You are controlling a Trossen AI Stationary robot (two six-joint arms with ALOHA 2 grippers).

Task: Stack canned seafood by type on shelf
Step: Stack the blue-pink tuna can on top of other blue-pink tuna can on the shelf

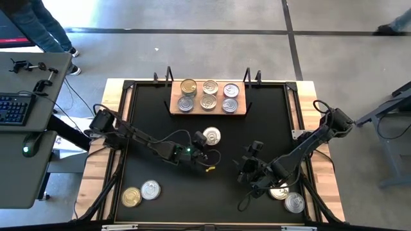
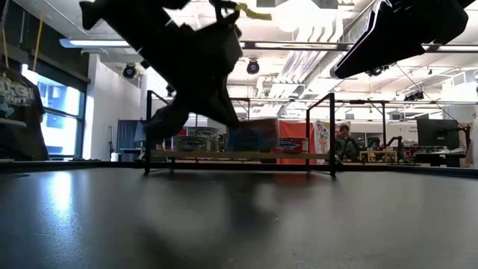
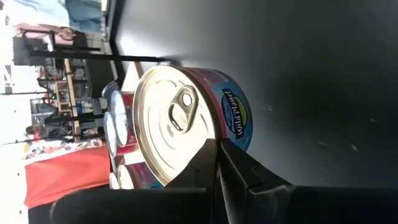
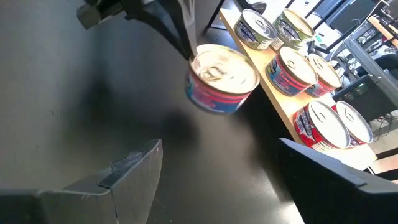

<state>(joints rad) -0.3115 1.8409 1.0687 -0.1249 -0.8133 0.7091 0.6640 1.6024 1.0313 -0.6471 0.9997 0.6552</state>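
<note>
My left gripper (image 1: 204, 144) is shut on a tin of canned seafood (image 1: 211, 136) with a silver pull-tab lid and a red-pink side, held above the black tabletop just near of the shelf (image 1: 174, 108). Several more tins stand in two rows on the shelf's wooden board. My right gripper (image 1: 248, 168) stands open to the right of the held tin (image 4: 221, 78), with nothing between its fingers. Two tins (image 1: 141, 193) rest on the tabletop at the near left and two (image 1: 288, 197) at the near right. My left gripper pinches the tin's rim (image 3: 200, 148) at the edge of the lid, one finger over the lid and the other on the outer side wall. The fingers (image 4: 184, 37) slant down at it from the table's left. The tin is lifted clear of the tabletop, its lid tilted.
Thin black uprights (image 1: 168, 76) stand at the shelf's ends. Light wooden borders (image 1: 96, 186) flank the black tabletop on both sides. The two near-right tins lie under my right arm. A desk with a keyboard (image 1: 14, 108) stands beyond the table's left edge.
</note>
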